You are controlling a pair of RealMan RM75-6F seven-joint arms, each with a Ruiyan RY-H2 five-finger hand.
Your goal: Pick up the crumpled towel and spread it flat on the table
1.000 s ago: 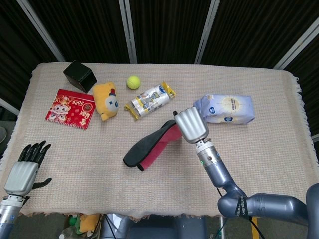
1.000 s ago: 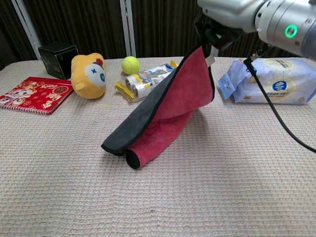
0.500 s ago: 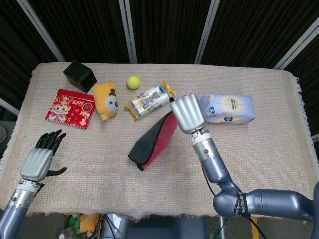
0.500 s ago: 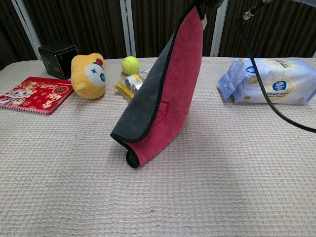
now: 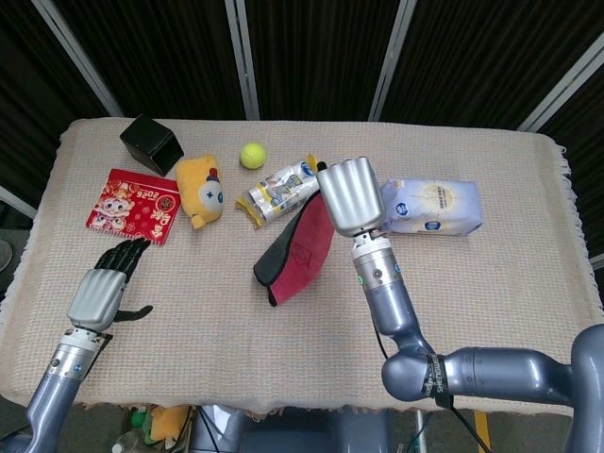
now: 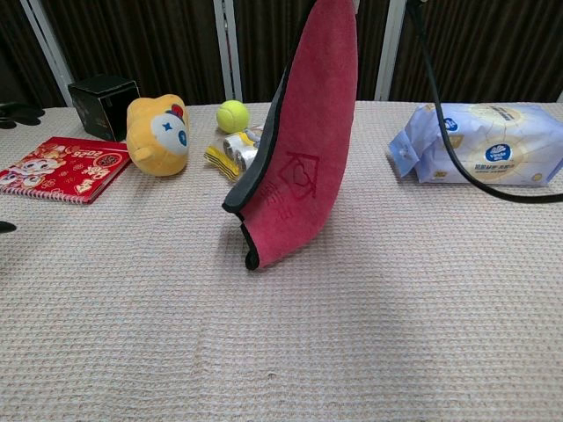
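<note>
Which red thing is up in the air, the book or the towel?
The towel: it hangs from the right hand, while the red book lies flat.

right robot hand (image 5: 350, 196) holding red towel (image 5: 300, 253) aloft (grey backing), left robot hand (image 5: 97, 296) spread

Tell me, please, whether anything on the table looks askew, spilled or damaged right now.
Nothing looks spilled or damaged. The only unsettled thing is the towel: the right hand holds it up by one end, so it hangs folded rather than flat. The snack packet lies at a slant.
</note>
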